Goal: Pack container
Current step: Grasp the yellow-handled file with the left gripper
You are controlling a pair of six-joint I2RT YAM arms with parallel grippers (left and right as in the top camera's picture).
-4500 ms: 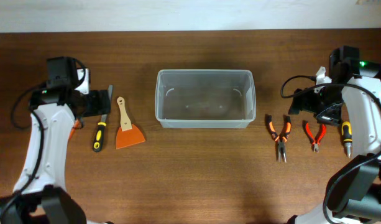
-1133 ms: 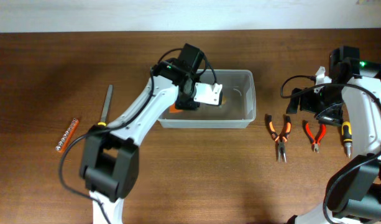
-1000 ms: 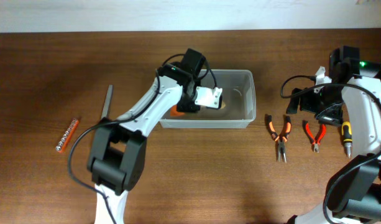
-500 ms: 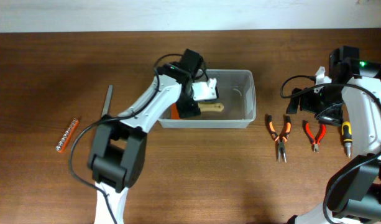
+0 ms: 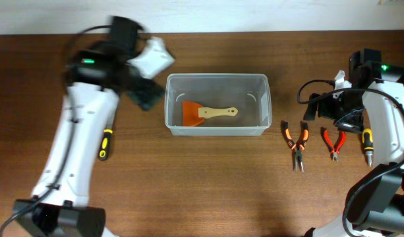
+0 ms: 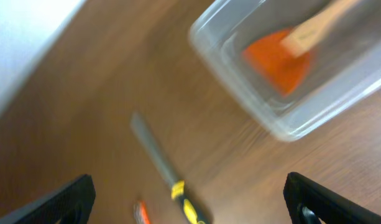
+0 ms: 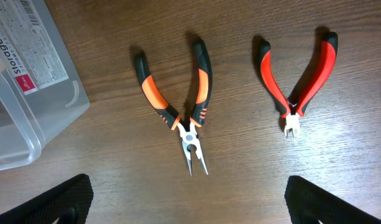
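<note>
The clear plastic container (image 5: 267, 99) stands mid-table. An orange scraper with a wooden handle (image 5: 205, 112) lies inside it. My left gripper (image 5: 145, 97) is open and empty, blurred, just left of the container's left wall. In the left wrist view the container (image 6: 289, 118) and scraper (image 6: 277, 59) sit at upper right, and the file's handle and an orange item show between the open jaws (image 6: 190, 211). My right gripper (image 5: 342, 118) is open and empty above the pliers; its jaws (image 7: 190, 205) are spread wide.
A yellow-and-black-handled file (image 5: 105, 142) (image 6: 162, 171) lies left of the container, partly under my left arm. Orange-and-black needle-nose pliers (image 5: 296, 140) (image 7: 184, 109), red pliers (image 5: 333, 142) (image 7: 299, 81) and a yellow-handled screwdriver (image 5: 367, 146) lie right of it. The container's corner (image 7: 28, 106) shows in the right wrist view.
My left gripper let go of the scraper inside the container, then swung out and to the left. The scraper now lies flat in the container. The right arm has not moved.
</note>
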